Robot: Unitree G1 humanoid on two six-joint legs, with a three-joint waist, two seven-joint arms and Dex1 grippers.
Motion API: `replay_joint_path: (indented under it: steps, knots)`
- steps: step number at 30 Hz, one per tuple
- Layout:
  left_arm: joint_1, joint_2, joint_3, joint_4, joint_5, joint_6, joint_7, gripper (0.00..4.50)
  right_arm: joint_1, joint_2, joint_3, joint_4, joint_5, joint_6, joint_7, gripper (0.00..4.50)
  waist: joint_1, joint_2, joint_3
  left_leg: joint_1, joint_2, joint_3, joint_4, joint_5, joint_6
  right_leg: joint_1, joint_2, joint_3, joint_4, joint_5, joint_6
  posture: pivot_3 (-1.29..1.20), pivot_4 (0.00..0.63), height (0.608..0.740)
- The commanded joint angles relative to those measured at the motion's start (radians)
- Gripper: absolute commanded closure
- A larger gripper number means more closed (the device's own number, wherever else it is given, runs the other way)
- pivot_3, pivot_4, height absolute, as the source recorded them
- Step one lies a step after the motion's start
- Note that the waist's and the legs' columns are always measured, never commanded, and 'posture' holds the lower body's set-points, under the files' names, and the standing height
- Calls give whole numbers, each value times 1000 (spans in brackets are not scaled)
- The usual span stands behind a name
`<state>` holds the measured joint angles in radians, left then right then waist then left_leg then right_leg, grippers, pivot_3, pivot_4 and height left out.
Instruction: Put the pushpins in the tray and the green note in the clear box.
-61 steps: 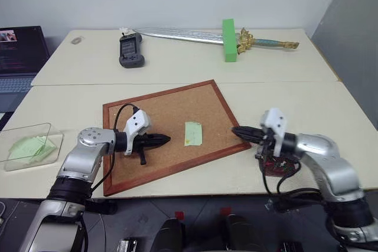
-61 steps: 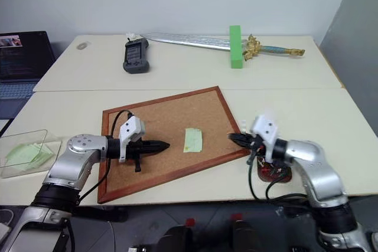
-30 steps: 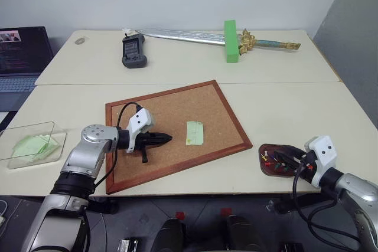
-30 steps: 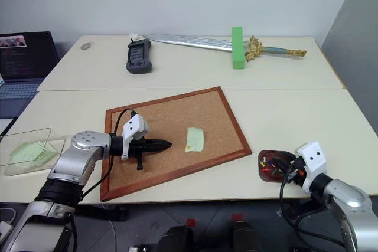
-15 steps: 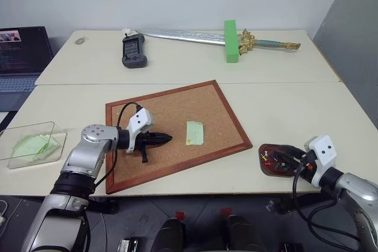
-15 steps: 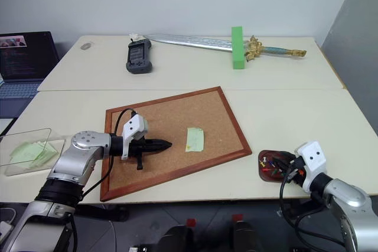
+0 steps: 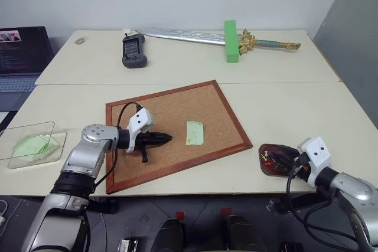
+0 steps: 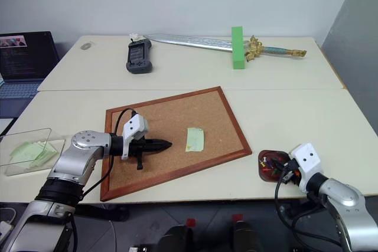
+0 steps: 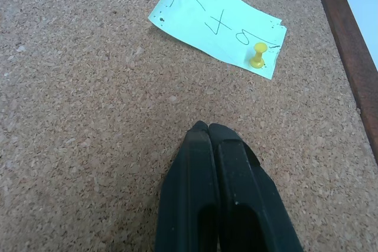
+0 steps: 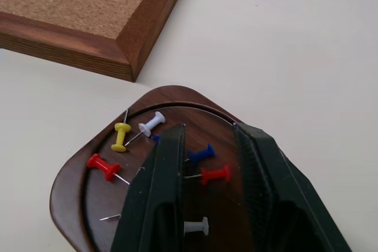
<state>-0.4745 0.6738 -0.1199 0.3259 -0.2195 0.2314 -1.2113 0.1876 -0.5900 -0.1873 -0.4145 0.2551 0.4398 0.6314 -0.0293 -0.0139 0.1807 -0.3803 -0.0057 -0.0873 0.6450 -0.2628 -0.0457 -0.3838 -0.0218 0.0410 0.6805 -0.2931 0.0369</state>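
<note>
right gripper over tray, fingers spread, empty | pushpins lie in tray | left gripper pressed together over corkboard | green note pinned by yellow pin | clear box well apart | risk: pulling note first tears it

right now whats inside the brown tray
Loose pushpins lie in the tray: at least two red, one yellow, two white, two blue. The right gripper hangs over it, open, covering part of the floor.
</note>
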Motion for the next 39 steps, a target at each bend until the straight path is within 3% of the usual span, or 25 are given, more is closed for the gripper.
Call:
replay_joint_path:
  steps: [1, 13, 19, 23, 28, 33, 39]
  knots:
    - [3, 3, -11, 2, 26, 2, 8, 4500, -14, -18, -31, -4, 3, -28, 1, 3144, 0, 0, 0, 0, 0, 0, 0, 0, 0, 0, 0, 0, 0, 0, 0, 0, 150, 740]
    - [-3, -5, -14, 15, 28, -7, 8, 4500, -22, -34, -70, -28, 52, -33, 27, 3144, 0, 0, 0, 0, 0, 0, 0, 0, 0, 0, 0, 0, 0, 0, 0, 0, 150, 740]
    - [-7, -11, -16, 24, 30, -15, 10, 4500, -17, -20, -99, -98, 236, 78, 74, 3144, 1, 0, 0, 0, 0, 0, 0, 0, 0, 0, 0, 0, 0, 0, 0, 0, 150, 740]
    - [-18, -14, -18, 39, 34, -21, 10, 4500, -94, -50, -3, -156, 268, 117, 109, 3144, 0, 0, 0, 0, 0, 0, 0, 0, 0, 0, 0, 0, 0, 0, 0, 0, 150, 740]
    - [-29, -19, -20, 52, 40, -25, 4, 4500, -300, -27, 200, -81, 149, 77, 106, 3144, -2, 0, 0, 1, 0, 0, 1, 0, 0, 0, 1, 0, 0, 0, 0, 0, 150, 740]
    - [-42, -20, -17, 57, 43, -28, 3, 4500, -520, 89, 375, 98, 46, -3, 111, 2071, 0, -1, 0, 0, -1, -1, 0, 0, 0, 0, 2, -1, 0, 0, 0, 0, 150, 740]
    - [-20, -12, -6, 29, 36, -16, 9, 4500, -655, 219, 482, 319, -22, -116, 146, 1979, -1, -1, 0, -1, 0, -1, 1, 0, 0, -1, 0, -1, 1, 0, -1, 0, 150, 740]
